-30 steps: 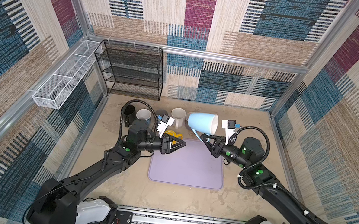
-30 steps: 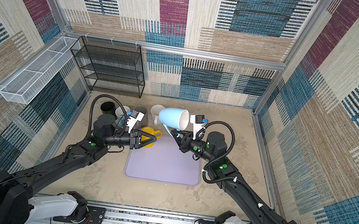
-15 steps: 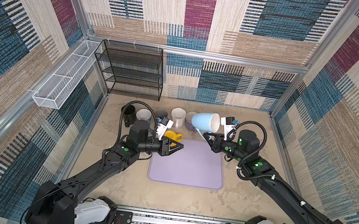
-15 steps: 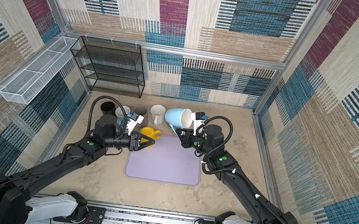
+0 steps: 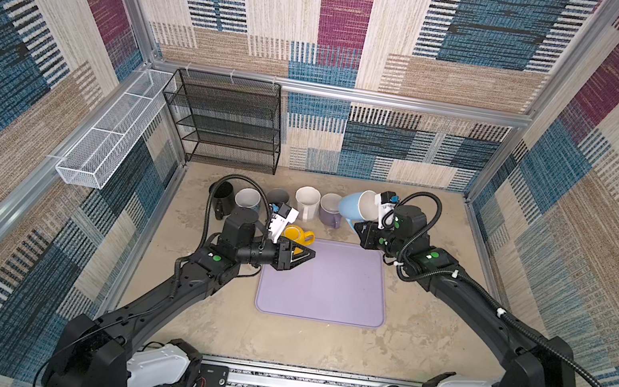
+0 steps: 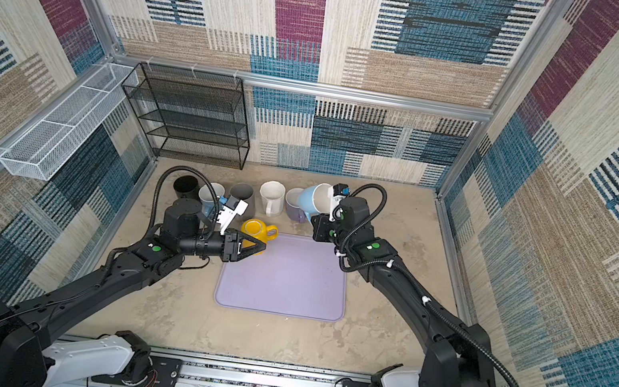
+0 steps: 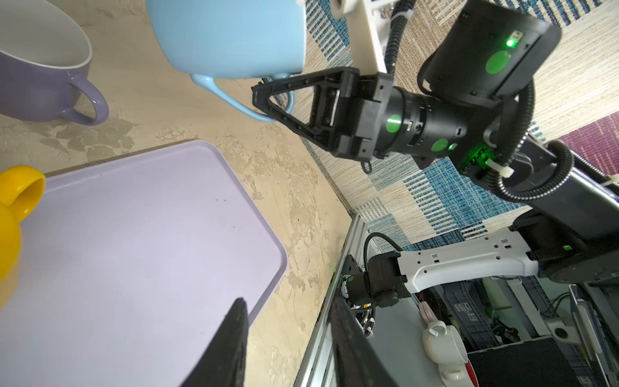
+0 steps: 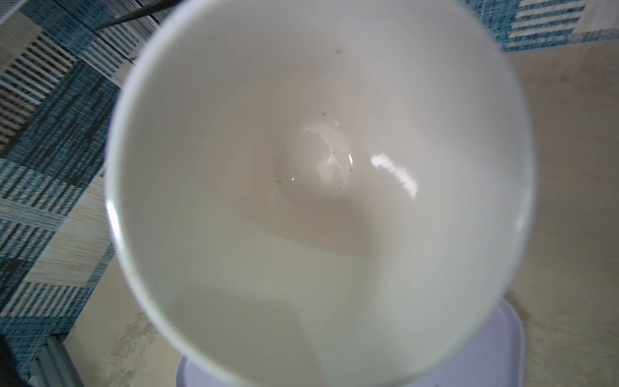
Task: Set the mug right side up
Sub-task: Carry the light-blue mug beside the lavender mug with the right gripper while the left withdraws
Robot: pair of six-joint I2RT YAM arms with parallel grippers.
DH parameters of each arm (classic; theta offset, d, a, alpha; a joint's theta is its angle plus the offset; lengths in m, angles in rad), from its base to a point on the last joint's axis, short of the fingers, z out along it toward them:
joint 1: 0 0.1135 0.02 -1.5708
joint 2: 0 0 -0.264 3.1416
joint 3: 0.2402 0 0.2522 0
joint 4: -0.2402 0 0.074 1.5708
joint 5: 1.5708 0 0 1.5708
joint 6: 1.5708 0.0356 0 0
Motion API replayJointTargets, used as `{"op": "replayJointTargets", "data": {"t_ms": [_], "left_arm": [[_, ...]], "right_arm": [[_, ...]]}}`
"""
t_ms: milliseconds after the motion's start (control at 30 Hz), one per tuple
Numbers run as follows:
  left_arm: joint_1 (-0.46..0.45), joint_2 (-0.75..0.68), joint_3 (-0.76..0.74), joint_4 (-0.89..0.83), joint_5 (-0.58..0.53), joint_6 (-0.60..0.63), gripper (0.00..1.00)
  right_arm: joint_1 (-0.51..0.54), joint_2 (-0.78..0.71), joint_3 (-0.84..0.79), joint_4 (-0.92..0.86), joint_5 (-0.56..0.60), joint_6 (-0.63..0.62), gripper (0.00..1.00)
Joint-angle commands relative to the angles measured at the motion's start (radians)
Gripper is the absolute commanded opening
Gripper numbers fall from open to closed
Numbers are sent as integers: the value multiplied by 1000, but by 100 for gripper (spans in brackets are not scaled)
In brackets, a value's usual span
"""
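At the back of the worktop (image 5: 422,347), just beyond the far right corner of the mat (image 5: 326,290), the blue mug (image 5: 355,210) hangs tilted from the right pincer (image 7: 264,107). Its mouth is turned towards that arm, so the right wrist view looks straight into the white inside (image 8: 318,167). Its base points towards the purple mug (image 5: 330,210) close beside it; whether the two touch cannot be told. The right pincer is clamped on the handle loop, with the wide body hanging off to one side of the grip.

The left pincer (image 5: 306,255) hovers over the far left corner of the mat, beside the yellow mug (image 5: 297,234). Its fingers (image 7: 239,335) stand apart and hold nothing.

The mug looks like glazed ceramic: stiff, fairly heavy for its size, smooth, and likely to chip if knocked against its neighbours. The handle is the natural hold, but it is thin and round, so the off-centre weight could pivot the mug in the grip. A firm clamp close to where the handle meets the body, and a slow rotation, would probably control it best. It also seems wise to set the base down flat before the grip is released.
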Motion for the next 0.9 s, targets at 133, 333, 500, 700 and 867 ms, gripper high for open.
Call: {"op": "replayJointTargets", "data": {"t_ms": [133, 333, 500, 700, 867], "left_arm": [[-1, -8, 28, -52, -14, 55, 38], [-1, -15, 41, -82, -18, 72, 38], [-1, -24, 47, -104, -22, 82, 38], [0, -36, 54, -135, -33, 95, 38], [-1, -43, 57, -159, -39, 108, 38]], "right_arm": [[-26, 137, 150, -110, 142, -48, 0], [-53, 287, 290, -243, 218, -68, 0], [-71, 405, 402, -342, 254, -90, 0], [-97, 538, 546, -454, 273, -129, 0], [-109, 631, 669, -533, 260, -159, 0]]}}
